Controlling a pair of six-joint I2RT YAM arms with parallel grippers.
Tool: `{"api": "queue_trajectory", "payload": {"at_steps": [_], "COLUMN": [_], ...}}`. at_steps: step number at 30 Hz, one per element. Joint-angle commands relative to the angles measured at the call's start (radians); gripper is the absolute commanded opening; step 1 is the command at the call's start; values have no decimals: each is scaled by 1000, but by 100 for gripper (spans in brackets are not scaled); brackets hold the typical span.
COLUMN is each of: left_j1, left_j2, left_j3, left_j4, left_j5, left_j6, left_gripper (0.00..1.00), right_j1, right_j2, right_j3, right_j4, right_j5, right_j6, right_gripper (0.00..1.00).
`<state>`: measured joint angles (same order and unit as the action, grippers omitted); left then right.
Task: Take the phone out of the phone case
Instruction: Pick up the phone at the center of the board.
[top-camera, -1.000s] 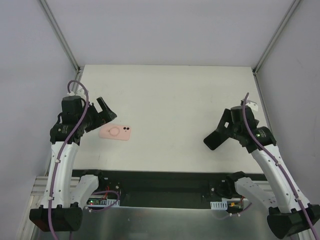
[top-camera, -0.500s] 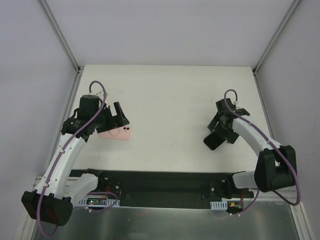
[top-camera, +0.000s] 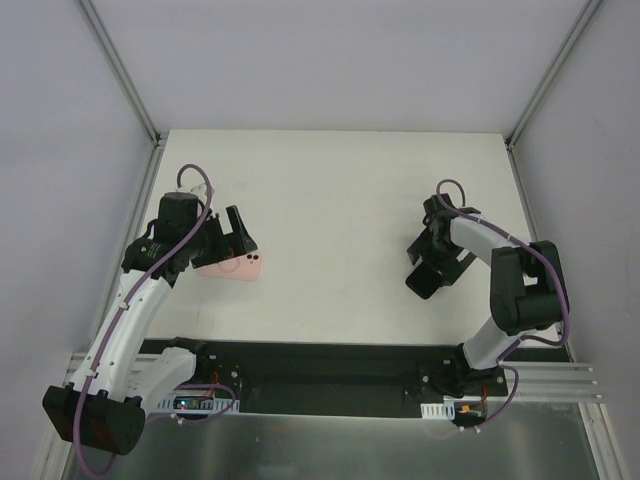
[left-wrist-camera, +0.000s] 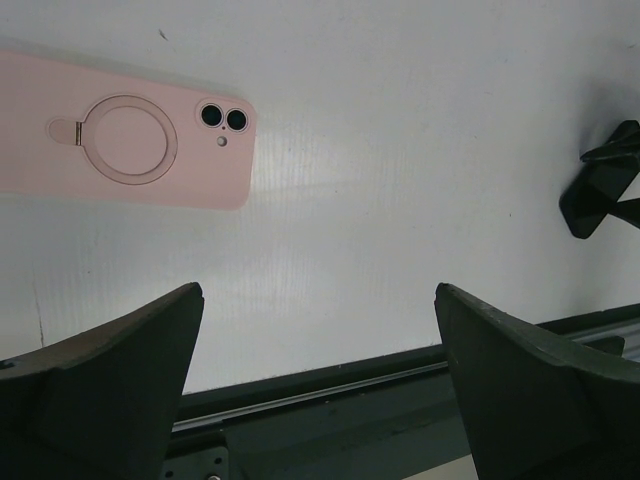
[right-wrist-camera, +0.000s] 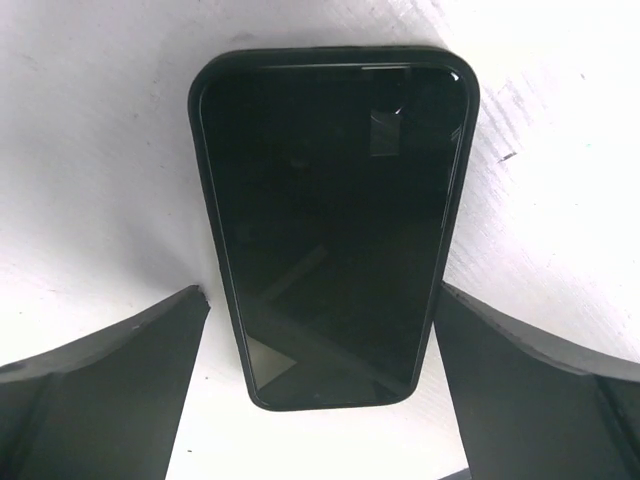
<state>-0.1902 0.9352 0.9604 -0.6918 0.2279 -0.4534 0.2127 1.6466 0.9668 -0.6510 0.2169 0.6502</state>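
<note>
Bench: white top (top-camera: 340, 190) with grey walls on three sides. A dark rail (top-camera: 320, 360) runs along its near edge.
Left gripper: (top-camera: 229, 238) hangs near the left edge of the bench, in the near half. Its fingers (left-wrist-camera: 100, 390) are spread wide with nothing between them but bare bench.
Left gripper and case: in the top view the gripper covers the case's left end. The wrist view shows the case lying beyond the fingertips and to their left, clear of both fingers.
Pink case: (left-wrist-camera: 120, 140) lies flat on the bench with its back up, near the left edge and nearer the near edge than the far one. Its long side runs roughly along the near edge.
Case back: a round ring (left-wrist-camera: 135, 138) sits in the middle. Two small lenses (left-wrist-camera: 223, 118) sit side by side at the right end.
Middle of the bench: plain white surface between the two arms.
Black phone: (right-wrist-camera: 330, 230) lies flat with its dark screen up and a dark rim all round it, on the right part of the bench, well apart from the pink case. Whether that rim is a case cannot be told.
Right gripper: (top-camera: 437, 250) hangs over the black phone. Its fingers (right-wrist-camera: 100, 390) stand wide apart, one on each side of the phone, and hold nothing. Whether the right-hand finger touches the phone's edge cannot be told.
</note>
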Motion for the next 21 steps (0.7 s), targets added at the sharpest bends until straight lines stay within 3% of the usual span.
{"api": "queue_trajectory", "payload": {"at_steps": [1, 6, 11, 16, 20, 21], "left_j1": [-6, -5, -6, -83, -262, -291], "left_j2": [-21, -12, 48, 119, 206, 233], "left_j3": [-15, -2, 17, -41, -195, -204], "left_j4": [2, 1, 27, 156, 553, 578], "left_j5": [-12, 5, 157, 275, 389, 387], "left_j6": [28, 21, -5, -114, -273, -298], "left_gripper": [99, 99, 99, 99, 99, 99], "right_j1": [-1, 1, 5, 69, 184, 201], "right_j2": [15, -22, -80, -158, -177, -177], "right_j3": [-14, -59, -82, -88, -82, -83], "right_j4": [57, 83, 79, 86, 112, 123], "right_j5": [-34, -47, -48, -88, -122, -149], "right_j6": [45, 51, 45, 48, 78, 91], "right_gripper": [99, 72, 51, 47, 47, 47]}}
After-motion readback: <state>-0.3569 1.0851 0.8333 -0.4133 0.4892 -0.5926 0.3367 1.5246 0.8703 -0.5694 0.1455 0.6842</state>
